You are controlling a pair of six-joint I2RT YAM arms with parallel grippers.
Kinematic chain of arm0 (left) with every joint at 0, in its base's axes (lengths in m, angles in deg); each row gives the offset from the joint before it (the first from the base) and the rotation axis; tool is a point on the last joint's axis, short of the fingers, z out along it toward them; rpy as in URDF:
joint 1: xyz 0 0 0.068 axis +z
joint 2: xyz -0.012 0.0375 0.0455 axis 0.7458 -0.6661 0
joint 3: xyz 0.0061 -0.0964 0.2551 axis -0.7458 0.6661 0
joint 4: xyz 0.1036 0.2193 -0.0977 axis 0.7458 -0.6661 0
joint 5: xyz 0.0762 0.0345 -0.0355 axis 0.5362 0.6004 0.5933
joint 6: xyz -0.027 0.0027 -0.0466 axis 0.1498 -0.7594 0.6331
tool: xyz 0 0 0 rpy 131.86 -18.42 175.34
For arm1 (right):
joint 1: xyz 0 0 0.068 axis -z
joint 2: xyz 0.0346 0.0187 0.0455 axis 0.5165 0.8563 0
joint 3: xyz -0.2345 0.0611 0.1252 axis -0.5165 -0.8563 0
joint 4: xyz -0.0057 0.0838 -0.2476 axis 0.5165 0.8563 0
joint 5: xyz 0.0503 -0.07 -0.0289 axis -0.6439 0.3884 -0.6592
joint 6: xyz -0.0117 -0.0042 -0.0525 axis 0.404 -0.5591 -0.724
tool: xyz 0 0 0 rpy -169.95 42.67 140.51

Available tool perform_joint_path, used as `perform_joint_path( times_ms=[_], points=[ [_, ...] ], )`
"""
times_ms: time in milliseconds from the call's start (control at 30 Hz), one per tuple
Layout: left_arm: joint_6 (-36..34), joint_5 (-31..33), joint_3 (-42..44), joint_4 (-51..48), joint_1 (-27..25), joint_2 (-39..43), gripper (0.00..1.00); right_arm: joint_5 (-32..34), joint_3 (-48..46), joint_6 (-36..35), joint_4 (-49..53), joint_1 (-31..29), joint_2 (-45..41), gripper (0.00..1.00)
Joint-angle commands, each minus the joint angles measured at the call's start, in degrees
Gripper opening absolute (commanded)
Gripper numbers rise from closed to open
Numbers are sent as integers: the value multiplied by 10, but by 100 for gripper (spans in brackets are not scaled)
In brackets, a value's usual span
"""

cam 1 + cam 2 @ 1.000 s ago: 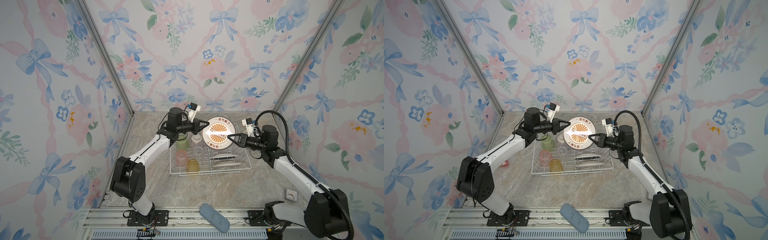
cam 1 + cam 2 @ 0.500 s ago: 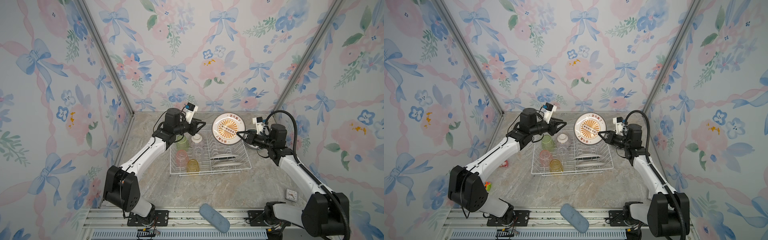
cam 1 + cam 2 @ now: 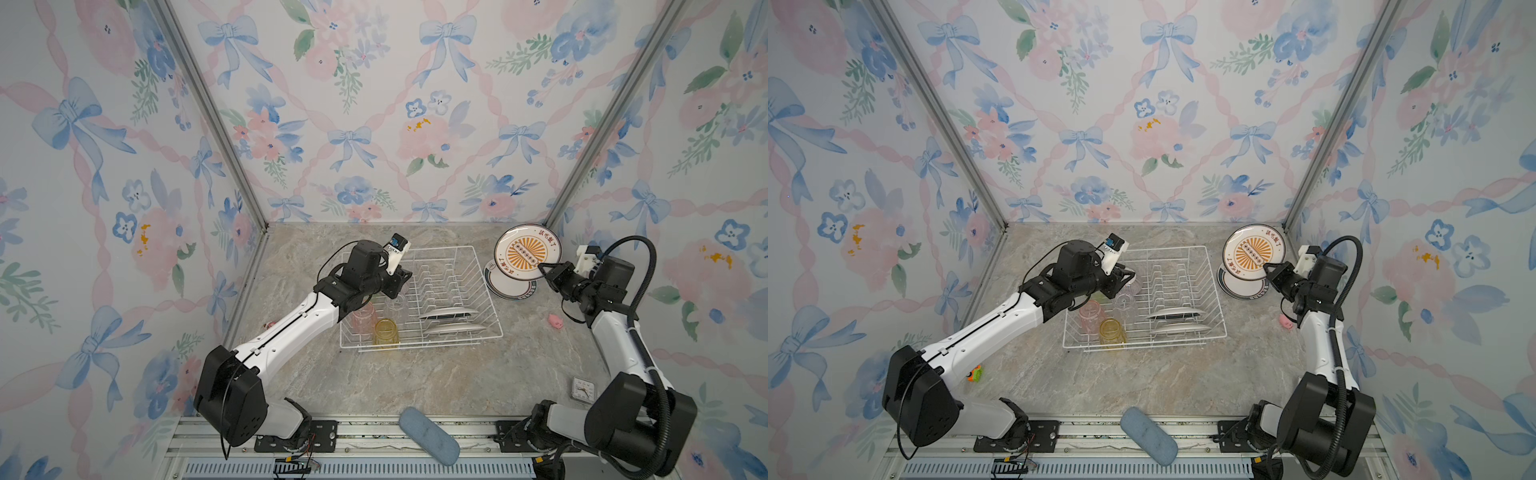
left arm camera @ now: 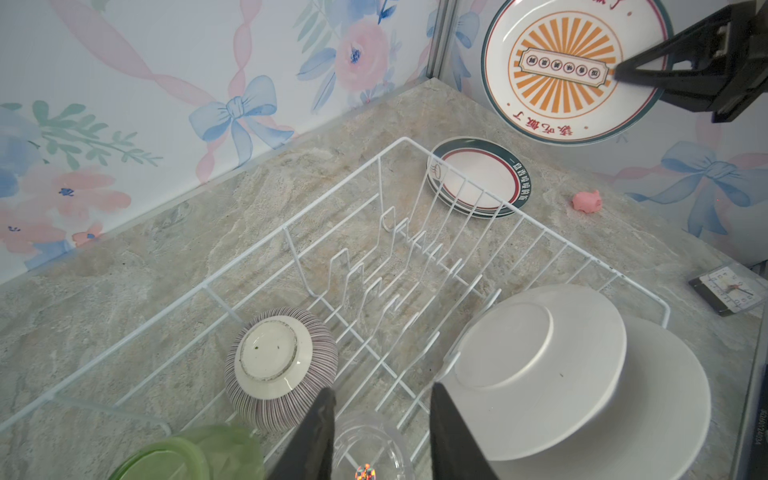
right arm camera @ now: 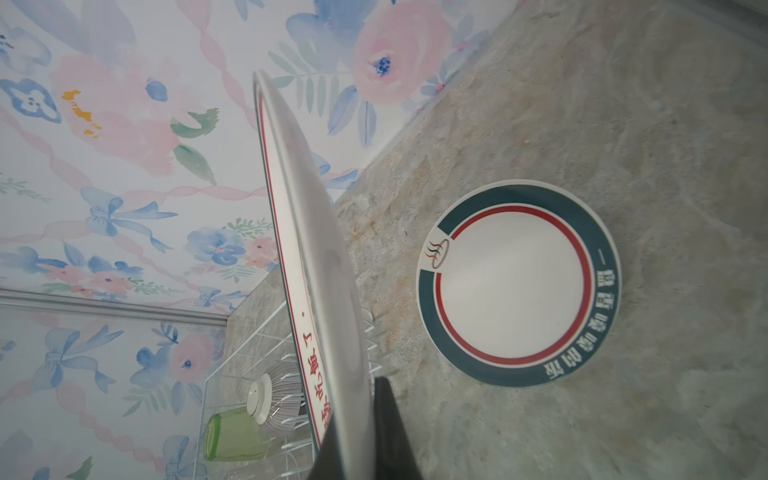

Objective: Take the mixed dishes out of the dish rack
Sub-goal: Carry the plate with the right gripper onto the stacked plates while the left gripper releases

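Observation:
The white wire dish rack holds two white plates upright in its slots, plus a yellow tumbler and a pink tumbler. My left gripper is open over the rack, its empty jaws well above a clear tumbler. Beside it lie the upturned striped bowl and a green tumbler. My right gripper is shut on the rim of an orange sunburst plate. It holds that plate tilted in the air above a stack of dark-rimmed plates on the table right of the rack.
A small pink toy and a little clock lie on the table near the right arm. A blue oblong pad rests on the front rail. A small orange and green toy sits by the left arm's base.
The right arm carried the sunburst plate from above the rack out to the right, over the plate stack. The left gripper opened and drew back over the tumblers.

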Motion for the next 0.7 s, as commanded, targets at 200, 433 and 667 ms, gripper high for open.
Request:
perform_joint_path(
  times_ms=[200, 433, 667],
  points=[
    [-18, 6, -16, -4, -7, -15, 36, 13, -23, 37, -94, 15, 112, 0],
    [-21, -1, -32, -4, -9, -40, 36, 11, -22, 44, -121, 15, 158, 0],
    [-23, -2, -45, -5, -11, -56, 36, -8, -21, 65, -161, 12, 204, 0]
  ],
)
